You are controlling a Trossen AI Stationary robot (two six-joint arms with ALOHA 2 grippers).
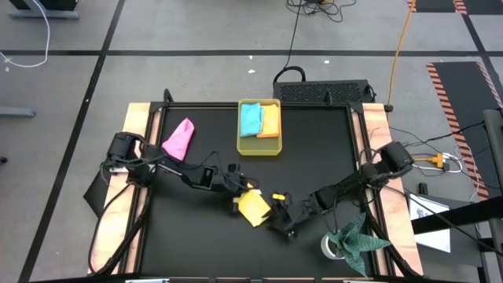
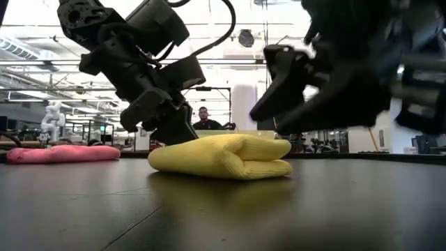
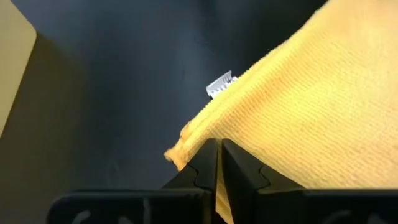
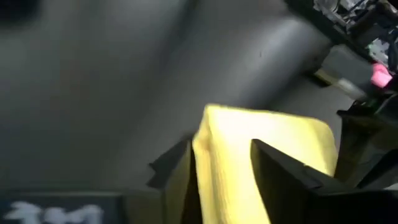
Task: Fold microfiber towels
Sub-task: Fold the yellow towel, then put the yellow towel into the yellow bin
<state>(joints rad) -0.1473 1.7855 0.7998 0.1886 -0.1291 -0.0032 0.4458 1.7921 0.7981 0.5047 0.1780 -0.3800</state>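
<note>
A yellow towel (image 1: 253,207) lies folded in several layers on the black table (image 1: 189,244), near its middle. My left gripper (image 3: 219,148) is shut at the towel's far left edge, close to a white label (image 3: 222,84). My right gripper (image 4: 221,143) is open, its two fingers standing either side of the towel's right end (image 2: 268,150) and a little above it. A pink towel (image 1: 179,139) lies crumpled at the far left. A light blue towel (image 1: 251,119) and an orange towel (image 1: 270,122) rest in the yellow tray (image 1: 258,147). My left gripper pinches the yellow towel's edge (image 3: 198,135) near a corner between its two fingers. The fingers slant down from the table's left side. The towel stays lying folded on the table, with only this edge in the hold.
A green plant in a white pot sits at the near right corner. Wooden rails (image 1: 140,118) border the table's left and right sides. In the low view a person (image 2: 203,118) shows in the room beyond the table.
</note>
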